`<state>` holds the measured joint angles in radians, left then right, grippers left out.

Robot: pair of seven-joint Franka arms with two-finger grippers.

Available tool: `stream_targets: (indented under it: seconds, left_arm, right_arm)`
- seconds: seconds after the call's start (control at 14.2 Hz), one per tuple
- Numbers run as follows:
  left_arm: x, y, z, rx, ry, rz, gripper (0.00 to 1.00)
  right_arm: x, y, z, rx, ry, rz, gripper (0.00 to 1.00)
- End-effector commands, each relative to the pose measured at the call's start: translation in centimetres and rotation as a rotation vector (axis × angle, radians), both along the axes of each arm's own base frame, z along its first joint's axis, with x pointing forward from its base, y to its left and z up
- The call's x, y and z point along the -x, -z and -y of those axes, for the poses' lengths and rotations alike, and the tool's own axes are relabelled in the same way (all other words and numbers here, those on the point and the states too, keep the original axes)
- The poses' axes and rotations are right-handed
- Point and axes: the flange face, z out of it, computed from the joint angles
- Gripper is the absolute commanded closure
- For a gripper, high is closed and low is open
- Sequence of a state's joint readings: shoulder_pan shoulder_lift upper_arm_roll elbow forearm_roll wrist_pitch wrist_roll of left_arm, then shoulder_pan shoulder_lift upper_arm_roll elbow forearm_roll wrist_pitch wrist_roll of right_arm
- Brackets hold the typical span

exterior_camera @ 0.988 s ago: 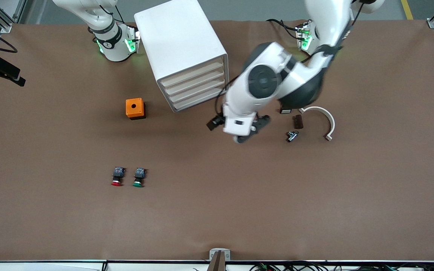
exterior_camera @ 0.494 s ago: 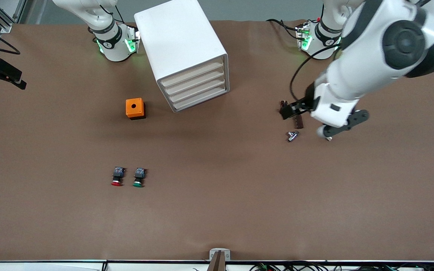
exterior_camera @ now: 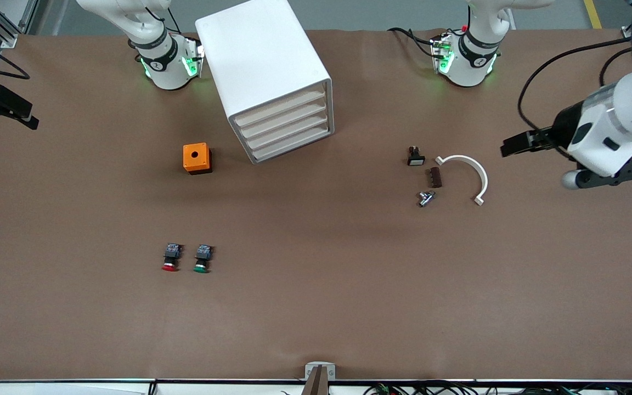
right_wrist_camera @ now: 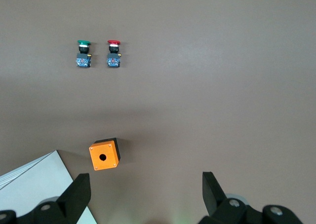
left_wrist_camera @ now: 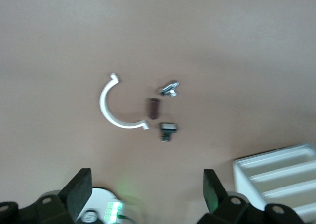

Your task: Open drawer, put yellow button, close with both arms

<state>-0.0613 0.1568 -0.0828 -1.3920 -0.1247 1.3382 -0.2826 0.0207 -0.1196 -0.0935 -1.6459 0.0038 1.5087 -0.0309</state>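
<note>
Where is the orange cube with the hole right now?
In the front view the orange cube sits on the table beside the white cabinet, toward the right arm's end, farther from the camera than the red button and green button.

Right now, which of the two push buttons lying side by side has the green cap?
The green-capped button is the one lying toward the left arm's end of the table; the red-capped button beside it lies toward the right arm's end, and both point their caps at the front camera.
</note>
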Motion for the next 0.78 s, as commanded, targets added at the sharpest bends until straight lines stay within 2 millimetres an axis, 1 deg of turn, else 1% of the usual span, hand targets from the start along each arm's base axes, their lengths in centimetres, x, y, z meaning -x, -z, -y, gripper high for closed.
stream_targets:
  seconds: [0.0,0.14,0.21,0.28,0.35,0.49,0.64,0.71]
  left_arm:
    - [3.6,0.1,-5.4,0.004,0.092,0.008,0.00]
    - [4.7,0.6,-9.3,0.029,0.118,0.044,0.00]
    - [5.0,0.9,-10.6,0.035,0.124,0.075,0.00]
    - [5.0,1.1,-11.3,0.033,0.126,0.108,0.00]
    - [4.7,0.9,-11.7,0.029,0.122,0.138,0.00]
    - [3.7,-0.4,-12.2,-0.021,0.122,0.226,0.00]
    - [2.4,-1.6,-11.9,-0.042,0.130,0.292,0.00]
    - [1.6,-2.1,-11.0,-0.048,0.145,0.312,0.00]
  right_arm:
    - [0.6,-0.1,0.1,0.011,-0.014,-0.002,0.00]
    - [0.7,-0.1,0.1,0.011,-0.014,-0.006,0.00]
    - [0.7,-0.1,0.1,0.011,-0.014,-0.006,0.00]
    - [0.7,-0.1,0.1,0.011,-0.014,-0.008,0.00]
    - [0.7,-0.1,0.1,0.011,-0.014,-0.008,0.00]
    - [0.7,-0.1,0.2,0.010,-0.012,-0.008,0.00]
    - [0.7,0.0,0.2,0.011,-0.012,-0.009,0.00]
    - [0.6,0.0,0.3,0.010,-0.011,-0.008,0.00]
